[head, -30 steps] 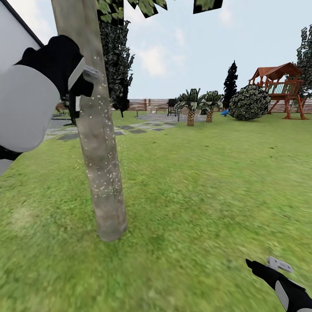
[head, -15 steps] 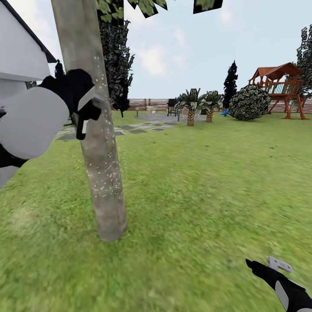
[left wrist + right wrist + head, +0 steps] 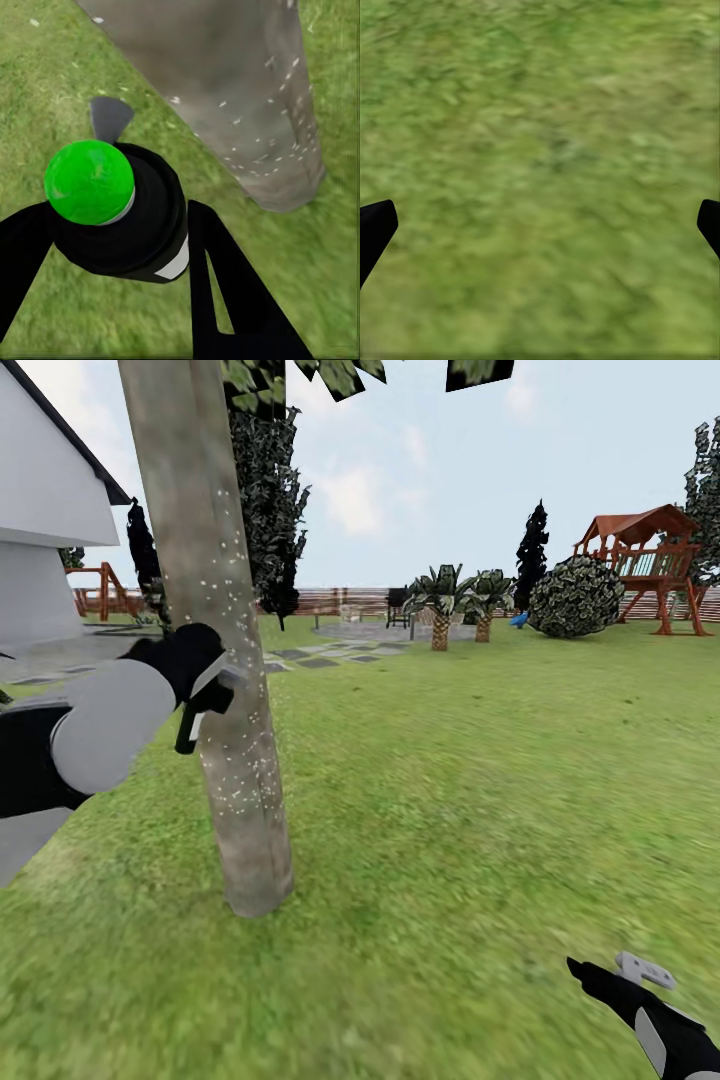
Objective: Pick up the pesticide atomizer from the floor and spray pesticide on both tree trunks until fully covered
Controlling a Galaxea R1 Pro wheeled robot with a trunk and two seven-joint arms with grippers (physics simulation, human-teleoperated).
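Item: pesticide atomizer (image 3: 120,214) in left pincer (image 3: 205,695), held against near tree trunk (image 3: 215,660)

Detail: left pincer clamped round the dark bottle, black fingers (image 3: 225,277) on either side of it, green cap (image 3: 89,182) toward the wrist camera, white label patch showing low on its side; bottle sits just beside the trunk at mid-height, left of it; white spray flecks dot the bark from above the pincer down toward the base, thinner near the lawn (image 3: 480,780). Right pincer (image 3: 610,972) low at near right over grass, spread wide, holding nothing. Risk, as judged: the nozzle is so close that spray may land in one narrow band, leaving the far side and foot of the trunk bare; the pincer could also knock the bark and twist the bottle in its grip
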